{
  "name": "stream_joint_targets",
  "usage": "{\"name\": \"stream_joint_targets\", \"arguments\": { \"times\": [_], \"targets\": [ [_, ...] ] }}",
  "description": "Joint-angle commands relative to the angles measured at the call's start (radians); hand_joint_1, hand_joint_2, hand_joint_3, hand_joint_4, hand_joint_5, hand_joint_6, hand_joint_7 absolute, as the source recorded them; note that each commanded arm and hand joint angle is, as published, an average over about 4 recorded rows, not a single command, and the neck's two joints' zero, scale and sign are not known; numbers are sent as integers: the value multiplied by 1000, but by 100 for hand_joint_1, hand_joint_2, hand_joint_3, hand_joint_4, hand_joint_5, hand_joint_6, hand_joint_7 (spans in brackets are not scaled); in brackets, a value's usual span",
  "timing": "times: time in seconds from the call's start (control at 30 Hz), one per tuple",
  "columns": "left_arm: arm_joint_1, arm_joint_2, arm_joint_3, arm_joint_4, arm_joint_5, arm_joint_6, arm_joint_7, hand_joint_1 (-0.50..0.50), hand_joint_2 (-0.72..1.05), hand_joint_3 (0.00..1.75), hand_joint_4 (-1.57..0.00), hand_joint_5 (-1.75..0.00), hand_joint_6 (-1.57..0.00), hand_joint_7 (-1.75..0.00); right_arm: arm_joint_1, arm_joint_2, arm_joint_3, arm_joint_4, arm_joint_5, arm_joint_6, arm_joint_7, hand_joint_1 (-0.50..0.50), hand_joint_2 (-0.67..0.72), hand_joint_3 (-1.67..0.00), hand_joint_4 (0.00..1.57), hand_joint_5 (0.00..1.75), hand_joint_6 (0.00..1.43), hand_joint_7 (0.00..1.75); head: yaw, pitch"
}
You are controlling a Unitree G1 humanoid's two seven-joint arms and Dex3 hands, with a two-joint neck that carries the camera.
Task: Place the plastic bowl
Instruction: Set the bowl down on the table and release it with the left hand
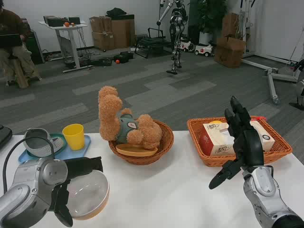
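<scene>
Two hands are over the white table (166,190). Left hand (71,183) grasps the plastic bowl (90,197) by its rim at the near left corner; the bowl rests on the surface. Right hand (242,142) is released, fingers spread and raised, near the right edge, in front of the rectangular wicker basket (275,152). A round wicker basket (161,145) holding a teddy bear (126,123) sits at the far edge, centre. A yellow cup (74,136) stands on a blue tray (85,148) at the far left.

We can read no text for certain: the white cardboard box (217,137) in the rectangular orange wicker basket (280,150) carries a small reddish printed mark on its face, too small for us to make out.
</scene>
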Motion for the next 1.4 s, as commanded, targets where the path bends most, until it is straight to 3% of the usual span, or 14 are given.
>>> {"name": "stream_joint_targets", "arguments": {
  "times": [0.03, 0.1, 0.57, 0.67, 0.8, 0.87, 1.0, 1.13, 1.4],
  "targets": [
    [82, -55, 98, -4, -11, -9, 0, -50, 69, 175, -157, -175, -73, -168, -64, -10, 78, 36, 31, 1, 4, -46, 72, 0, 14, 0, 0, 0, 90, -26],
    [82, -55, 98, -4, -11, -9, 0, -50, 69, 175, -157, -175, -73, -168, -64, -10, 78, 36, 31, 1, 4, -46, 72, 0, 14, 0, 0, 0, 55, -17],
    [82, -57, 98, -4, -8, -9, 1, -50, 69, 175, -157, -175, -72, -168, -64, -10, 77, 34, 31, 1, 4, -46, 72, 0, 14, 0, 0, 0, 55, -16],
    [82, -57, 99, -3, 9, -19, 1, -50, 69, 175, -157, -175, -60, -168, -64, -10, 78, 35, 31, 1, 4, -46, 72, 0, 14, 0, 0, 0, 54, -16],
    [88, -66, 100, 5, 62, -36, 3, -50, 78, 175, -156, -175, -31, -166, -64, -10, 78, 41, 31, 1, 4, -46, 72, 0, 14, 0, 0, 0, 55, -23],
    [95, -75, 105, 15, 87, -46, 3, -50, 78, 175, -154, -175, -27, -162, -64, -10, 79, 44, 32, 1, 4, -46, 72, 0, 14, 0, 0, 0, 56, -24],
    [114, -103, 123, 50, 147, -80, 3, -50, 83, 175, -140, -175, -21, -161, -64, -10, 80, 50, 33, 1, 4, -46, 72, 0, 14, 0, 0, 0, 57, -27],
    [130, -133, 144, 87, 195, -102, 3, -50, 89, 175, -94, -175, -9, -150, -64, -10, 80, 56, 33, 1, 4, -46, 72, 0, 14, 0, 0, 0, 54, -27],
    [146, -210, 173, 208, 261, -155, 3, -50, 96, 175, -47, -175, 0, -129, -64, -9, 81, 70, 39, 1, 4, -46, 72, 0, 14, 0, 0, 0, 48, -37]
  ]
}}
